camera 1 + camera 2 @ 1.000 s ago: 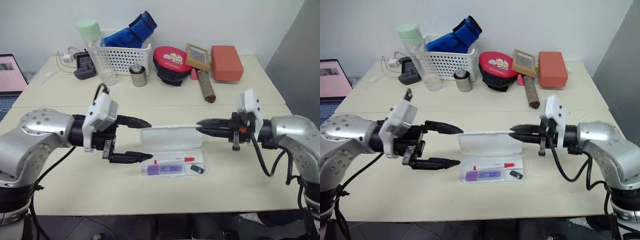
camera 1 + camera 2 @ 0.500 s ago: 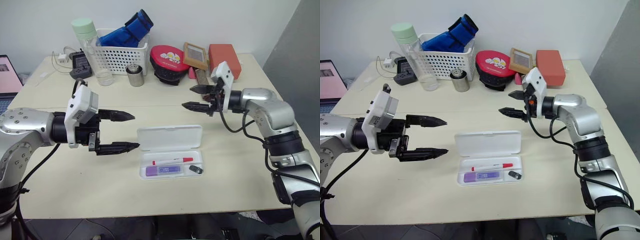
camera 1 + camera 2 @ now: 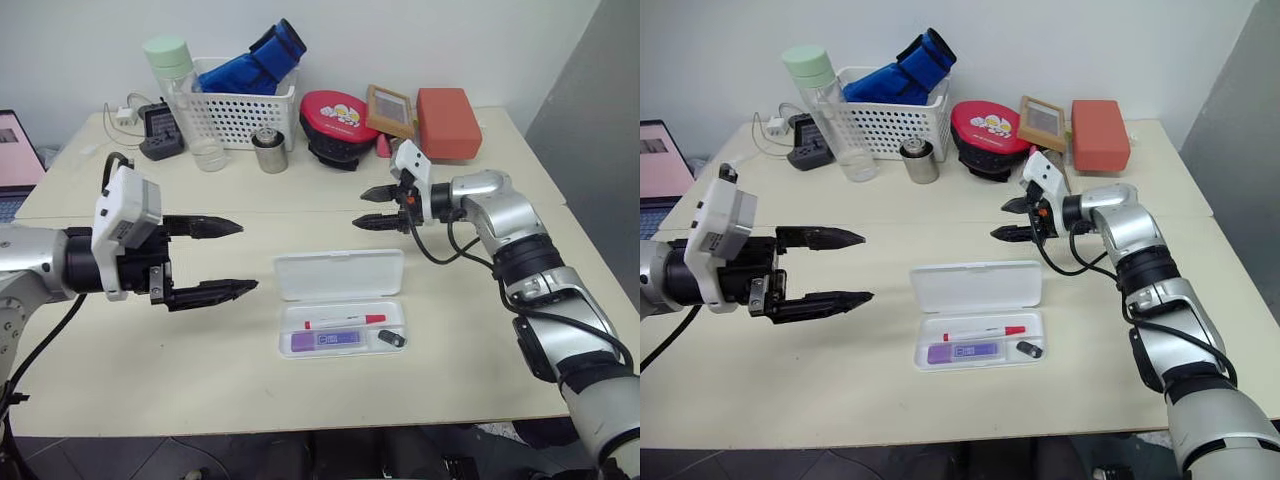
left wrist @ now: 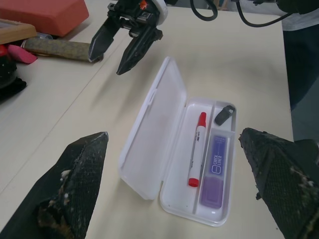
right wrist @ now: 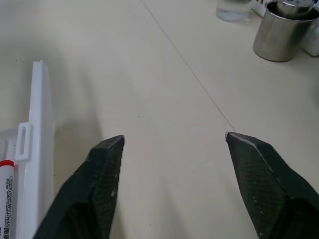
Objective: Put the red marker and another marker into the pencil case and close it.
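Observation:
The pencil case (image 3: 340,273) lies open in the middle of the table, its lid tilted up behind the divided tray. In the tray the red marker (image 3: 345,320) lies along the back slot. The purple marker (image 3: 325,340) lies in front of it, with a small dark nub (image 3: 393,339) to its right. My left gripper (image 3: 245,257) hovers open to the left of the case, holding nothing. My right gripper (image 3: 358,210) hovers open behind the lid's right end, pointing left, also holding nothing. In the left wrist view, the red marker (image 4: 196,149) and the right gripper (image 4: 106,64) appear.
Along the table's back stand a green-capped bottle (image 3: 180,90), a white lattice basket (image 3: 240,110) with a blue item, a metal cup (image 3: 267,152), a red and black pouch (image 3: 335,120), a framed picture (image 3: 395,110) and an orange block (image 3: 448,122). A laptop (image 3: 15,150) sits far left.
My right gripper drew back from the lid's corner toward the table's back and opened. The lid still stands tilted up. My left gripper moved left, away from the case.

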